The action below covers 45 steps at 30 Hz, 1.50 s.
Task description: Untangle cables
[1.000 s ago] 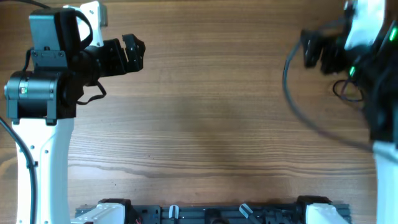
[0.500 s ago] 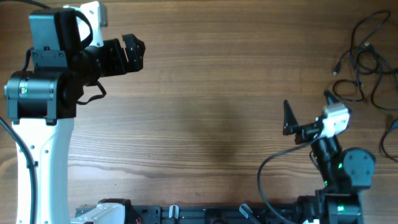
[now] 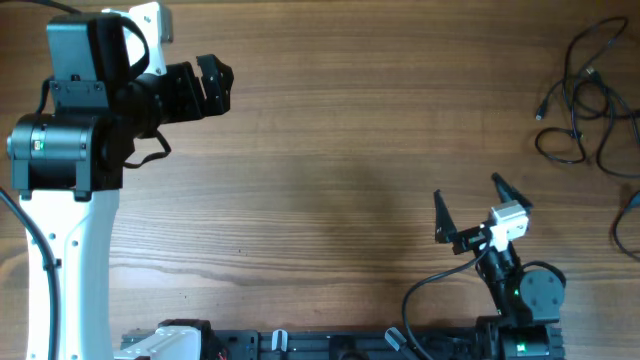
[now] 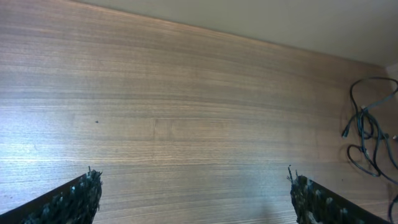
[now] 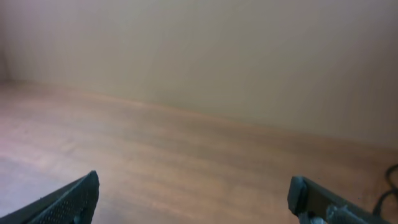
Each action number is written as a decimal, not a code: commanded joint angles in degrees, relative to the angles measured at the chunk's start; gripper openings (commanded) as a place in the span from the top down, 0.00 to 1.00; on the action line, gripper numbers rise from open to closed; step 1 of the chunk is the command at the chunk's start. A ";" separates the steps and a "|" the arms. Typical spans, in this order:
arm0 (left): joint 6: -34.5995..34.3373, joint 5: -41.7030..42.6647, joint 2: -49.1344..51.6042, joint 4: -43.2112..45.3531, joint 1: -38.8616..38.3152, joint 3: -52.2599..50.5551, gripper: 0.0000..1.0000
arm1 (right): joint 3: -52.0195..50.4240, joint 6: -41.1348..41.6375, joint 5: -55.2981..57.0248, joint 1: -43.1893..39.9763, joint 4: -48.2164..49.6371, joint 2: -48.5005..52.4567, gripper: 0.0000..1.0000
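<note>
The cables lie as a tangle of thin black cords at the table's far right edge, with a small plug at the left end. They also show at the right edge of the left wrist view. My left gripper is open and empty at the upper left, far from them. My right gripper is open and empty near the front of the table, below and left of the cables. A bit of cord shows at the right wrist view's lower right corner.
The wooden table fills the overhead view. The left arm's white column stands at the left. A black rail runs along the front edge. Another black cord loop lies at the right edge.
My right arm has swung from over the cables at the upper right down to the front of the table, leaving the cables uncovered. The left arm has not moved.
</note>
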 commanded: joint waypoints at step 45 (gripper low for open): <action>5.62 -3.61 -47.47 52.09 4.57 -66.14 0.00 | -0.09 2.60 -0.31 0.59 -1.05 -1.51 0.00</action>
